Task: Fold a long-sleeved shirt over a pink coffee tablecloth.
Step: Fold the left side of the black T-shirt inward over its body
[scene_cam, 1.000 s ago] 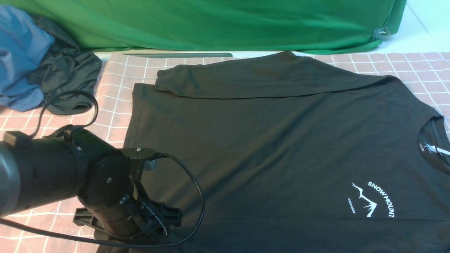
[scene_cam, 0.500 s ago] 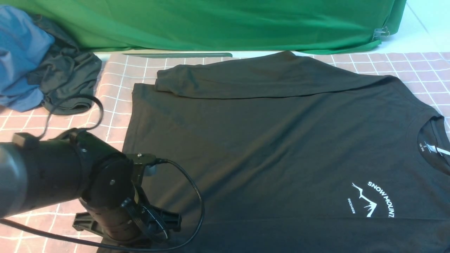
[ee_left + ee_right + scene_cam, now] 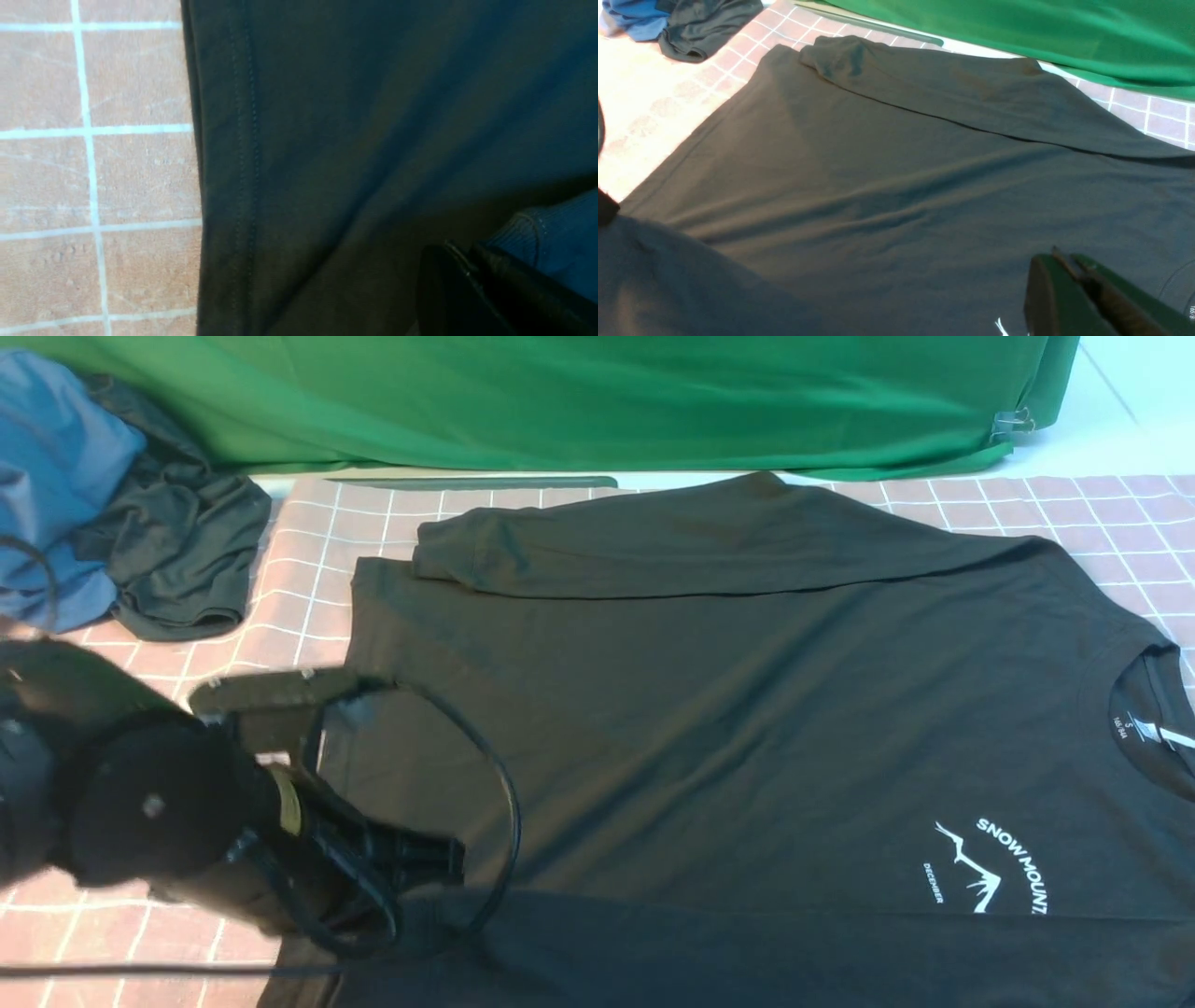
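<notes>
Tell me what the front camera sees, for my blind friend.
A black long-sleeved shirt lies spread on a pink checked tablecloth, its far sleeve folded across. The robot's left arm reaches its near-left edge; green cloth lies behind.

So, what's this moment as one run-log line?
left gripper: shut on long-sleeved shirt cuff | right gripper: shut

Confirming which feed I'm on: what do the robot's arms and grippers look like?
The left arm, the only one showing, is glossy black with rounded cylindrical joints, a yellowish band and a looping black cable. The left gripper and right gripper are flat, dark and tapered.
</notes>
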